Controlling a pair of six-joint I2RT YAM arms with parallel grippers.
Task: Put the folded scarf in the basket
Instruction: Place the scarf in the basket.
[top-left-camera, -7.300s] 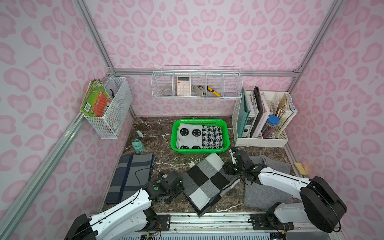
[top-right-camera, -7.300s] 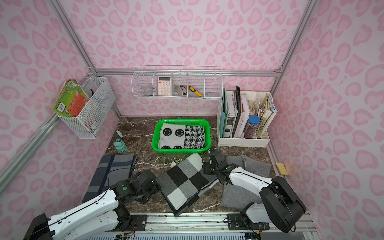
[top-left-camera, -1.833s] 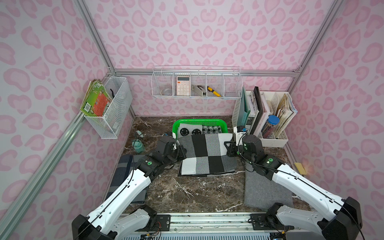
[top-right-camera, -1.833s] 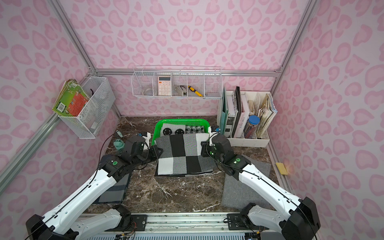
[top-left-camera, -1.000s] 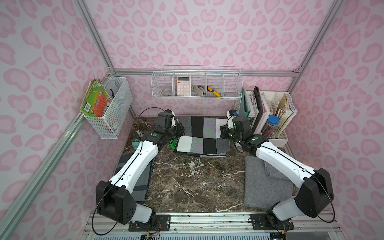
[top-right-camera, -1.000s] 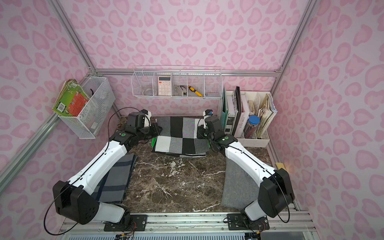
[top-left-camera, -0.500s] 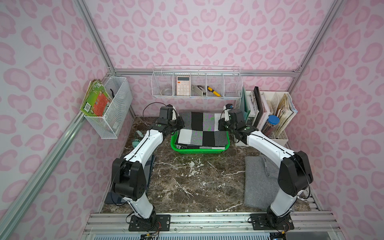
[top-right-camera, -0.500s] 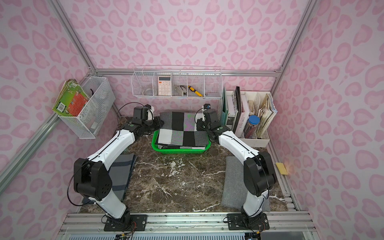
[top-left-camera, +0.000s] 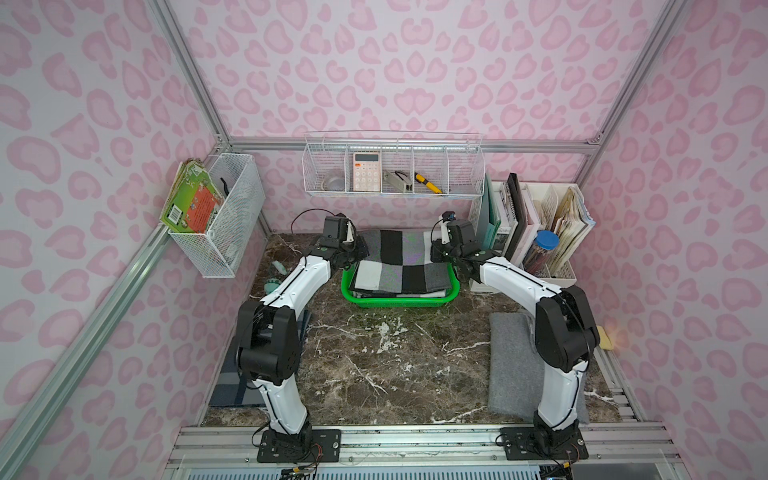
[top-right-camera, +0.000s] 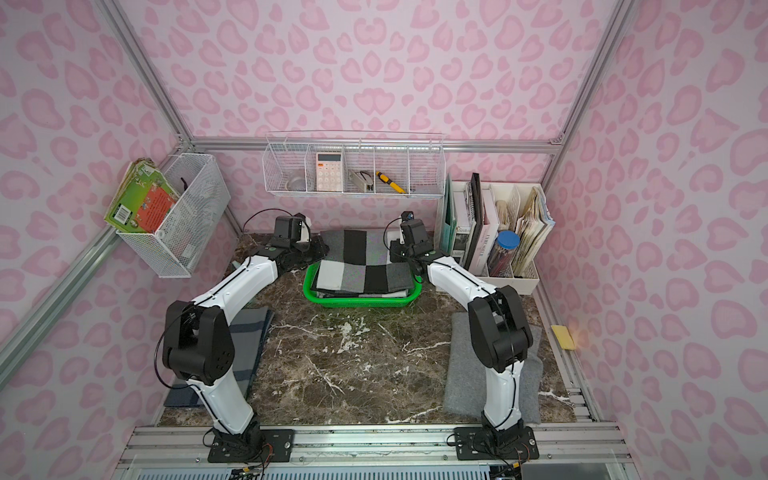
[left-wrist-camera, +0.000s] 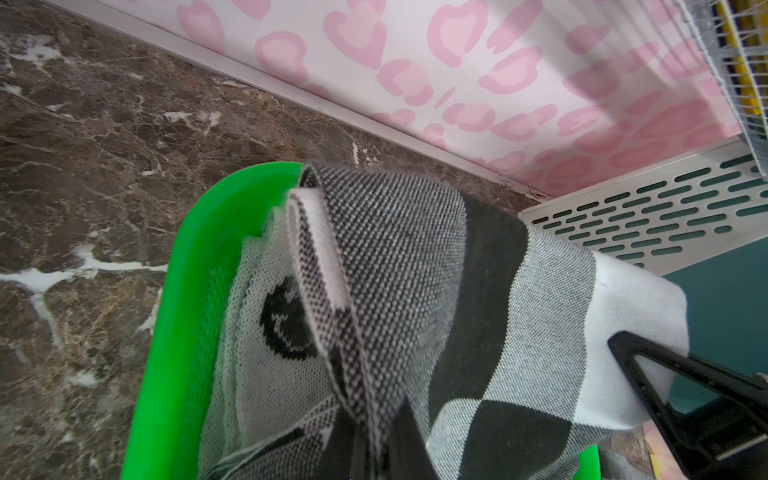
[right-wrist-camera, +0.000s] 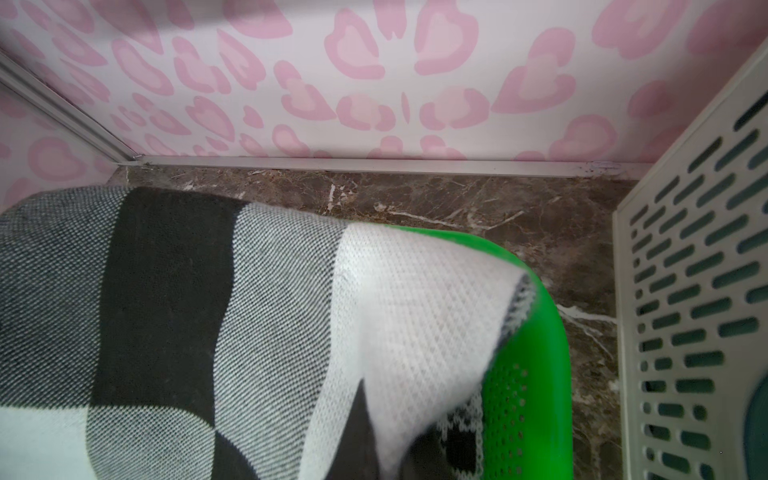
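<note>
Scarf: checked black, grey and white scarf (top-left-camera: 401, 266), folded. Its near part lies in the basket, and its far edge is raised between the two hands, above the far side of the basket.
Basket: green basket (top-left-camera: 399, 300) stands at the back of the counter (top-left-camera: 395, 365), just beside the white file rack (top-left-camera: 552, 272). The scarf hides its far rim in both top views.
Under scarf: a white knit cloth (left-wrist-camera: 257, 345) with a black round motif lies in the basket.
Left hand: left hand (top-left-camera: 355, 252) is clamped on the scarf's far left corner. In the left wrist view the folded edge runs down into the grip.
Right hand: right hand (top-left-camera: 438, 251) is clamped on the far right corner, which is white and hangs over the basket's inner wall in the right wrist view.
Elsewhere: a grey felt mat (top-left-camera: 511, 361) lies on the counter's right side. A dark plaid cloth (top-right-camera: 249, 332) lies on its left, partly under the left arm.
</note>
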